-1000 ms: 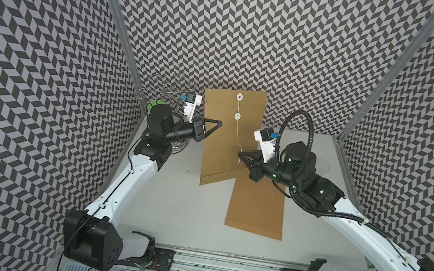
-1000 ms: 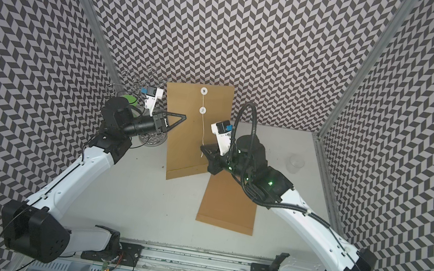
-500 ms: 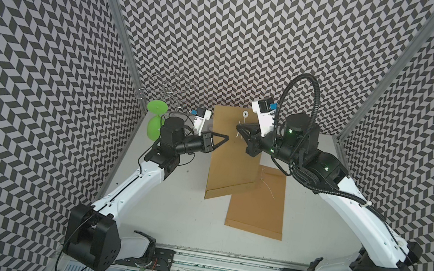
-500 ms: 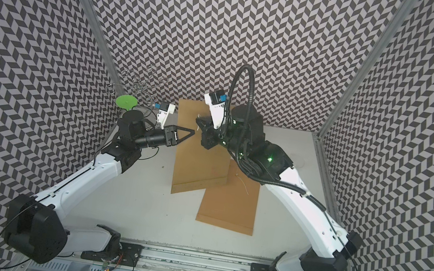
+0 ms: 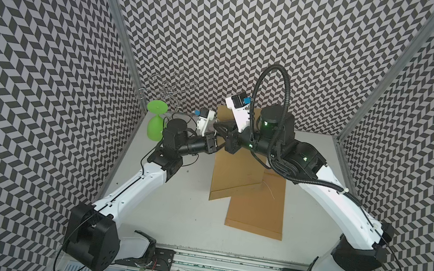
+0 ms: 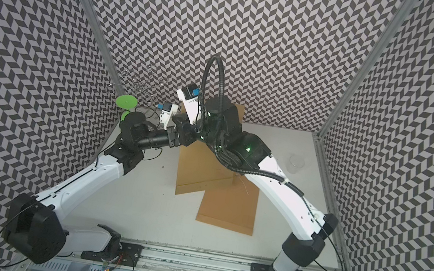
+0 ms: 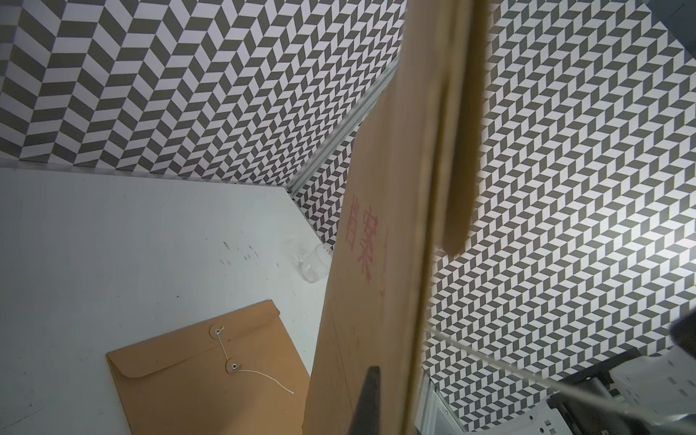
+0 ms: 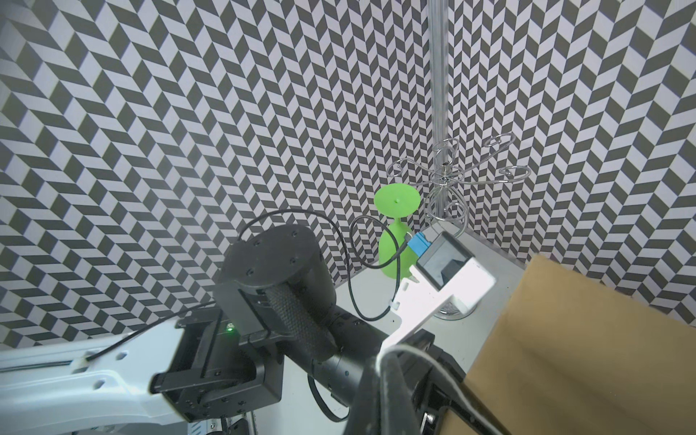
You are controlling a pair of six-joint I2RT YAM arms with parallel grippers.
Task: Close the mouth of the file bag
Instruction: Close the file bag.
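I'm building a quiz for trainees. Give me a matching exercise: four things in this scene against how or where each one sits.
1 red-printed brown paper file bag
2 brown paper file bag with loose string
3 green plastic goblet
4 clear glass cup

A upside down
B lying flat
C held up in the air
D standing apart, far right

Pairs: 1-C, 2-B, 3-A, 4-D

matt brown paper file bag (image 5: 229,170); glossy green plastic goblet (image 8: 397,198); shiny metal wire rack (image 8: 445,174).
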